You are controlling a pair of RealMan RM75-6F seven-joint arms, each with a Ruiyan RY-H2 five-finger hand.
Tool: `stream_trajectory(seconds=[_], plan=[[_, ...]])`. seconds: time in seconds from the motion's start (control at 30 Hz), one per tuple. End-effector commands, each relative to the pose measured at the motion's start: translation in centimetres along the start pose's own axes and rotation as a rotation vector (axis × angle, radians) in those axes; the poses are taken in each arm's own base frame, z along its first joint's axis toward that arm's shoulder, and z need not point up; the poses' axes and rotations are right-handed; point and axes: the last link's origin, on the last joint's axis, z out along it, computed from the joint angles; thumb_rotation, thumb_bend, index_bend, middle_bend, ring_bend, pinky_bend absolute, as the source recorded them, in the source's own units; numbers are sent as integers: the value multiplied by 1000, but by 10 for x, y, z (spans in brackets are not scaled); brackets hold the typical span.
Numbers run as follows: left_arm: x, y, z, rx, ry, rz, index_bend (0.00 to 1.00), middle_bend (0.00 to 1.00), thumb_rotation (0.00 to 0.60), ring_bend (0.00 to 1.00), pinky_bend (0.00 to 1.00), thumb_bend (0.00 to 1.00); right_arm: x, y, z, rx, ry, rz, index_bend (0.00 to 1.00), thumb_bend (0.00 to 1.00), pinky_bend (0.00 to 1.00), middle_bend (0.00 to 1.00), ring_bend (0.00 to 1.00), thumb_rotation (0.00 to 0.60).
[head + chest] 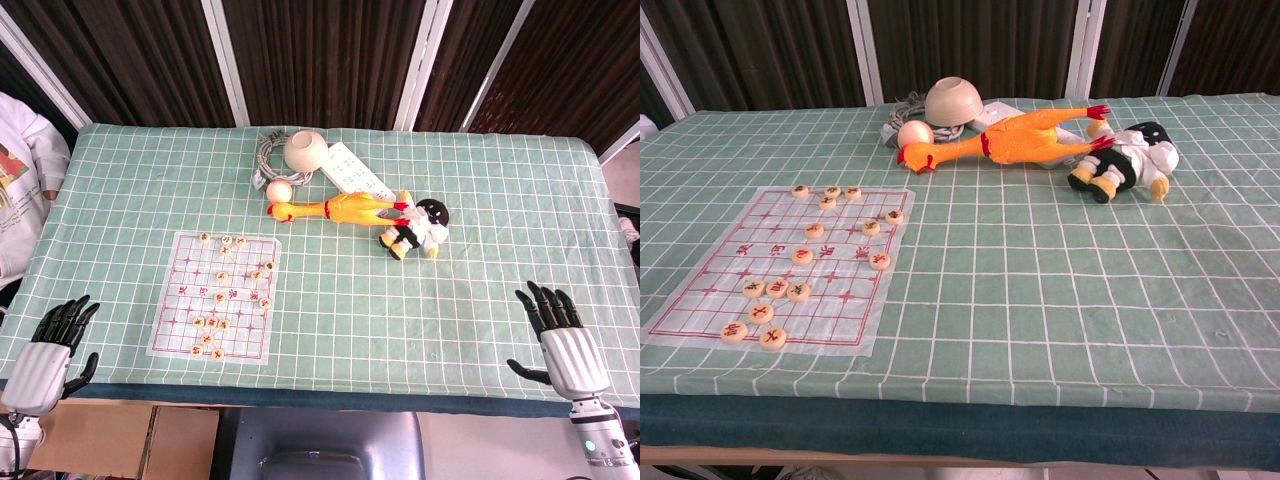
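Hands are idling empty and spread, left hand (50, 340) nearest the chess board (160, 340) at its eight o'clock, right hand (565, 340) well apart at four, so reaching probably comes first.

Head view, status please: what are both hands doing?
Left hand open, near the plastic chess board sheet. Right hand open, holding nothing. Nothing between.

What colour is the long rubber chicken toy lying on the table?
The long rubber chicken toy is orange-yellow with a red beak, feet and neck band; the chest view shows it best.
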Motion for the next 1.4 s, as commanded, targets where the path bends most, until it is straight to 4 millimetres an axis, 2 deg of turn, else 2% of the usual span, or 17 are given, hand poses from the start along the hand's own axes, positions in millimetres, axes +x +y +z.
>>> stream_trajectory(seconds=[0.03,0.13,0.17,0.2,0.23,0.27,0.3,0.33,0.37,0.47,0.63,0.83,1.03,1.4], plan=[[-1,1,1,-6,-2,1,0,0,600,0,106,471,0,0,0,0,-1,-1,0,115,0,0,0,600],[-3,6,8,-11,23,-42,0,1,600,2,127,459,-1,1,0,-3,-9,-7,0,114,0,0,0,600],[-3,9,13,-14,59,-55,0,29,600,31,166,451,0,1,0,-4,-8,0,0,114,0,0,0,600],[-3,12,21,-23,121,-57,0,135,600,156,322,444,0,1,0,-5,-4,5,0,115,0,0,0,600],[-6,17,26,-29,141,-85,1,348,600,425,613,437,1,1,0,-5,0,3,0,115,0,0,0,600],[-11,23,31,-38,141,-129,10,496,600,603,775,433,1,2,0,-6,2,1,0,115,0,0,0,600],[-14,29,37,-56,129,-173,41,689,600,830,954,430,0,2,0,-7,1,-1,0,115,0,0,0,600],[-18,36,46,-76,103,-216,99,842,600,960,1000,428,-1,1,1,-6,-2,-4,0,114,0,0,0,600],[-20,41,53,-85,79,-231,157,919,600,996,1000,428,-3,0,2,-3,-6,-7,0,114,0,0,0,600],[-28,57,82,-101,19,-221,254,995,600,1000,1000,420,-5,-1,4,-1,-16,-14,0,114,0,0,0,600],[-46,79,129,-64,-54,-163,321,1000,600,1000,1000,404,-7,-2,5,-8,-12,-18,0,114,0,0,0,600],[-62,94,168,19,-133,-196,374,1000,600,1000,1000,388,-9,-1,8,-12,-18,-19,0,115,0,0,0,600],[-74,104,193,51,-152,-148,373,1000,600,1000,1000,378,-9,0,9,-20,-17,-16,0,115,0,0,0,600],[-98,115,219,75,-177,-119,373,1000,600,1000,1000,361,-8,0,10,-23,-15,-13,0,114,0,0,0,600]])
